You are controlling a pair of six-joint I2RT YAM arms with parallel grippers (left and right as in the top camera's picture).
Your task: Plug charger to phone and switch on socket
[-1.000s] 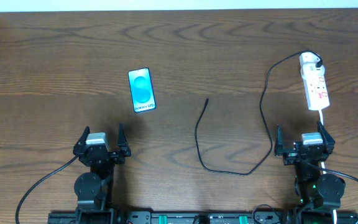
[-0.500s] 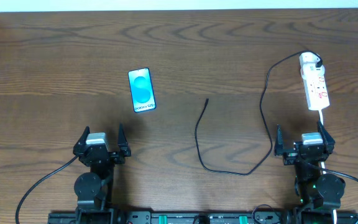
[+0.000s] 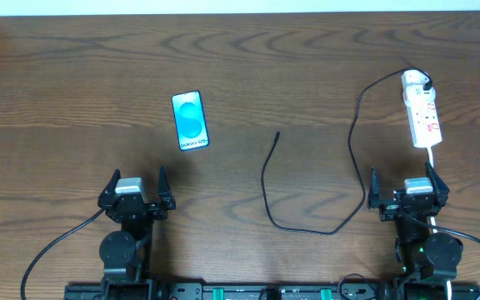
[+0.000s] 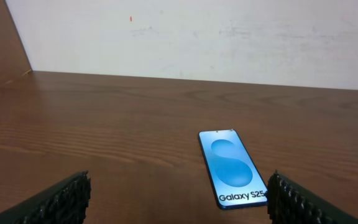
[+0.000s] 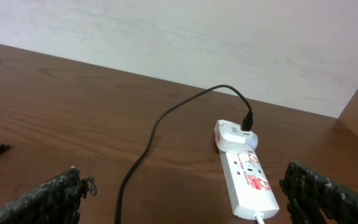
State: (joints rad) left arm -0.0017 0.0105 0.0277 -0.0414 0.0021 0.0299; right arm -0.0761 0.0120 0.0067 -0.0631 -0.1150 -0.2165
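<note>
The table [image 3: 307, 50] is dark brown wood with long streaky grain and a smooth matte top. At its 7 o'clock edge sits the left gripper [image 3: 136, 183], jaws spread wide and holding nothing; its fingers [image 4: 64, 198] are black, with a ribbed, rough-looking inner face. Just beyond it, toward 10 o'clock from the table's middle, the phone [image 3: 190, 121] lies flat and face up: a slim rectangle with rounded corners, a dark rim and a glossy blue-cyan screen that reads "Galaxy S25" in black along its near end. Near the middle the charger [image 3: 265, 187], a thin black cable, has its small plug tip [image 3: 277, 133] lying free on the wood; the cable curves down toward 6 o'clock, sweeps right and climbs to 2 o'clock, where it enters a white plug [image 3: 415, 81] seated in the far end of the socket [image 3: 424, 117]. At 5 o'clock the right gripper [image 3: 402, 182] also stands fully apart and empty. The socket is a narrow white plastic strip with red markings too small to read, and its white cord [image 3: 431, 157] leaves the near end.
</note>
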